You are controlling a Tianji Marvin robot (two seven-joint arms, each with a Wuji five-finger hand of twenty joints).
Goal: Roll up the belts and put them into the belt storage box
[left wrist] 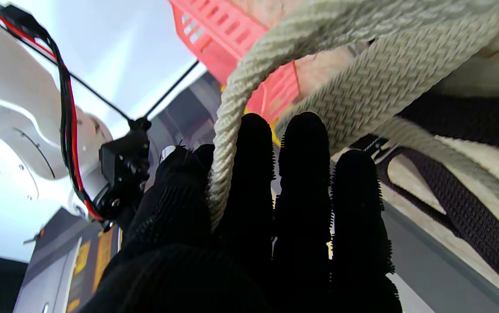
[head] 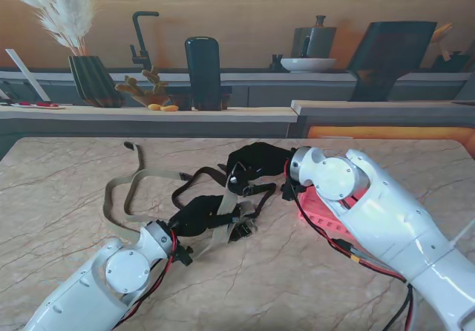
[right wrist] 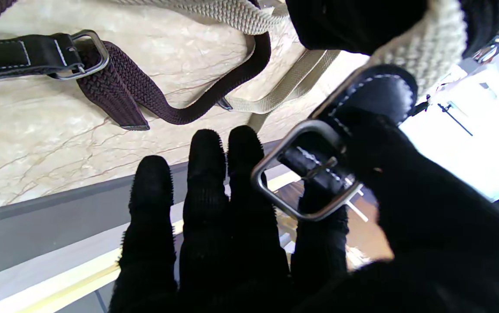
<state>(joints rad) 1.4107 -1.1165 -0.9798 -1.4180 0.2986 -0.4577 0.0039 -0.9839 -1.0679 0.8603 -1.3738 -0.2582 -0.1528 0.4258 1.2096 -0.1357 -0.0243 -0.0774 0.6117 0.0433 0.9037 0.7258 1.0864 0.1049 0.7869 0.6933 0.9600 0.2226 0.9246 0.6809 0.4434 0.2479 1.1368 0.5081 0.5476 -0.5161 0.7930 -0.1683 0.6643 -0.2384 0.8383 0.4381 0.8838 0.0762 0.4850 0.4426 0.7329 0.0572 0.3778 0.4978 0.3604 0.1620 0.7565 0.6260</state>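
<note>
The left hand (head: 194, 217) is gripping the beige woven belt (head: 122, 190); at two o'clock, the right hand (head: 256, 162) is pinching its buckle (right wrist: 305, 170).

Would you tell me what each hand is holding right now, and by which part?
The left hand holds the beige belt by a loop of webbing. The right hand holds its buckle end.
</note>
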